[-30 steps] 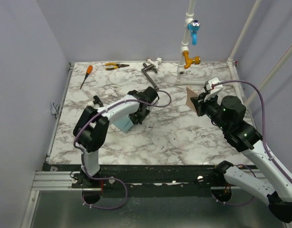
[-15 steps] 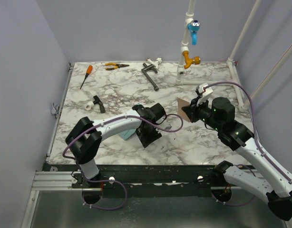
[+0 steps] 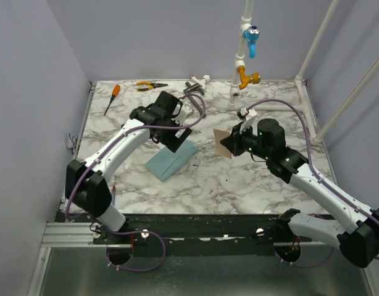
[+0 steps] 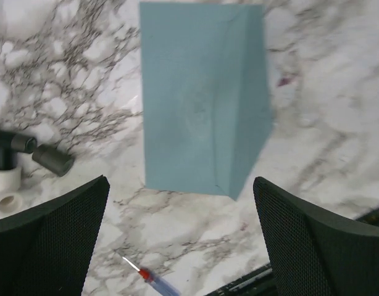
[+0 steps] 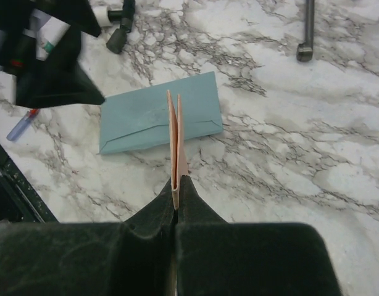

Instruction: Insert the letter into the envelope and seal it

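Observation:
The teal-blue envelope lies flat on the marble table, left of centre, with its flap folded over. My left gripper hovers well above its far end, open, with nothing between the fingers. The peach letter is folded and stands edge-on in my right gripper, which is shut on it to the right of the envelope. In the right wrist view the letter points over the envelope, held at its near edge.
An orange-handled screwdriver, pliers and a metal crank lie along the far edge. A white pipe stand with blue and yellow valves rises at the back. A black-and-white fitting and a small blue pen lie near the envelope.
My left gripper opened, let go of the envelope and pulled up and back; the envelope now lies flat. The right gripper carried the letter leftward, closer to the envelope.

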### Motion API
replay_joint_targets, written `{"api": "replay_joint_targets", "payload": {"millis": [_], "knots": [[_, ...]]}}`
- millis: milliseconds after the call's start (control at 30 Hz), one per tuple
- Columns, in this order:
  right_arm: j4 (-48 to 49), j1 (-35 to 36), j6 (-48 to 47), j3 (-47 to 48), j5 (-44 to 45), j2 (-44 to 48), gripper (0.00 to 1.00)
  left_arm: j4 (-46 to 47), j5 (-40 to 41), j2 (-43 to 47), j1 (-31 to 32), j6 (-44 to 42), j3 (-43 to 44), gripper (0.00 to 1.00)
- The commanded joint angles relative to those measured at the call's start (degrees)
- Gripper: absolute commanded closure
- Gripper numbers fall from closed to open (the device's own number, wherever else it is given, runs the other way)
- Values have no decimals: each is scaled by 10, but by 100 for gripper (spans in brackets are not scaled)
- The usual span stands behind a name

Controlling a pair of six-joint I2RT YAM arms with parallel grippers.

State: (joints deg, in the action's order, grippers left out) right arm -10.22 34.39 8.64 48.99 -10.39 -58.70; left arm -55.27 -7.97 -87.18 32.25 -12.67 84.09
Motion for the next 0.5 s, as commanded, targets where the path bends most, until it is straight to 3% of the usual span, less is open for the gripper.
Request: {"api": "replay_joint_targets", "payload": {"millis": [0, 167, 467], "knots": [[86, -2, 38, 8, -67, -55, 99, 73, 240, -103, 8, 27, -57, 1], [167, -2, 97, 10, -76, -129, 99, 105, 196, -151, 14, 23, -82, 1], [211, -1, 190, 15, -60, -224, 99, 140, 196, -173, 12, 11, -116, 1]]}}
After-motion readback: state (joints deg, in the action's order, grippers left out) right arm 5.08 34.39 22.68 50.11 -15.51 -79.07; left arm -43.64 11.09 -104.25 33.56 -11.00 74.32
